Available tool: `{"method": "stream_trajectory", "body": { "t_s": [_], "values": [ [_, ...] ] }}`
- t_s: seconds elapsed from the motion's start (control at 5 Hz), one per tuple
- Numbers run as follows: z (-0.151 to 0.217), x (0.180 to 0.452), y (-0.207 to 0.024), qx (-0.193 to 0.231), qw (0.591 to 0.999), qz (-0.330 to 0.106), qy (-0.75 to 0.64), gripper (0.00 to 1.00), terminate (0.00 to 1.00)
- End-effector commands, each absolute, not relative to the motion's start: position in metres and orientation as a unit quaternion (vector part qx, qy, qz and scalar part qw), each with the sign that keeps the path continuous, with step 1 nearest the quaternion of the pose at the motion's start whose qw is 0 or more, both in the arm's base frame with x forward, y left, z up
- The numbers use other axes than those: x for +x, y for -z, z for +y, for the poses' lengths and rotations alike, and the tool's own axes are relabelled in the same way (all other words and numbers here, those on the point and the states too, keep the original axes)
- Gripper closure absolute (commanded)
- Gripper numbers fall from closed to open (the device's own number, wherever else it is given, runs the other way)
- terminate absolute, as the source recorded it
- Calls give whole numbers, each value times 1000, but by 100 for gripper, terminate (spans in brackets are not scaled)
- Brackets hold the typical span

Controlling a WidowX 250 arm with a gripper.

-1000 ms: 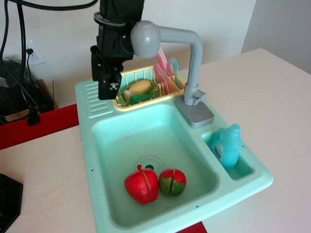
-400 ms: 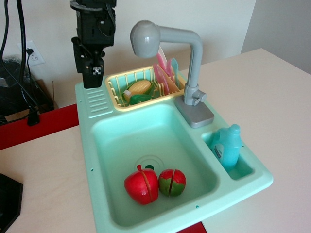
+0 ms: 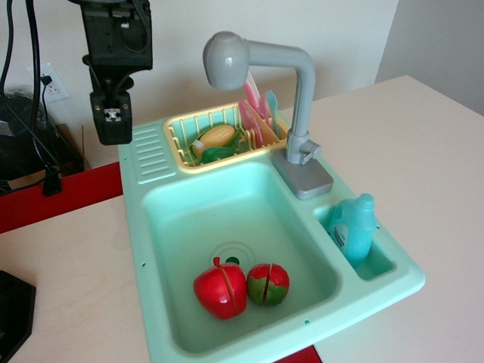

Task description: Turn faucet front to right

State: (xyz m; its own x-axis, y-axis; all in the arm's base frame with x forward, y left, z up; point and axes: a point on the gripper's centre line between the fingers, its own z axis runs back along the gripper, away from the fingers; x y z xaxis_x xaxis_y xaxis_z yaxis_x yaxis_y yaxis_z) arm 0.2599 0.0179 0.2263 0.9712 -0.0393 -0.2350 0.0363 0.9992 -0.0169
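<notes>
The grey toy faucet (image 3: 302, 98) stands upright on its rectangular base at the back right rim of the mint-green sink (image 3: 151, 249). Its horizontal arm reaches left, and the rounded head (image 3: 225, 60) hangs above the yellow dish rack (image 3: 181, 125). My black gripper (image 3: 111, 125) hangs at the upper left, beyond the sink's back left corner and well left of the faucet head. It touches nothing. I cannot tell from this angle whether its fingers are open or shut.
The basin holds a red tomato (image 3: 220, 290) and a red-green fruit (image 3: 268, 283). A blue bottle (image 3: 352, 227) stands in the right side pocket. The rack holds corn (image 3: 214, 137) and pink plates (image 3: 255, 117). Black cables hang at the far left.
My gripper has moved left and away from the faucet head, from beside it to beyond the sink's left corner. The faucet has not moved.
</notes>
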Motion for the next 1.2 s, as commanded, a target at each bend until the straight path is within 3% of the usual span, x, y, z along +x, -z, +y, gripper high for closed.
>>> {"method": "stream_trajectory", "body": {
  "t_s": [0.0, 0.8, 1.0],
  "values": [
    [21, 242, -244, 3, 996, 88, 20, 0, 0],
    [28, 232, -246, 3, 996, 83, 14, 0, 0],
    [28, 232, -246, 3, 996, 83, 14, 0, 100]
  ]
}}
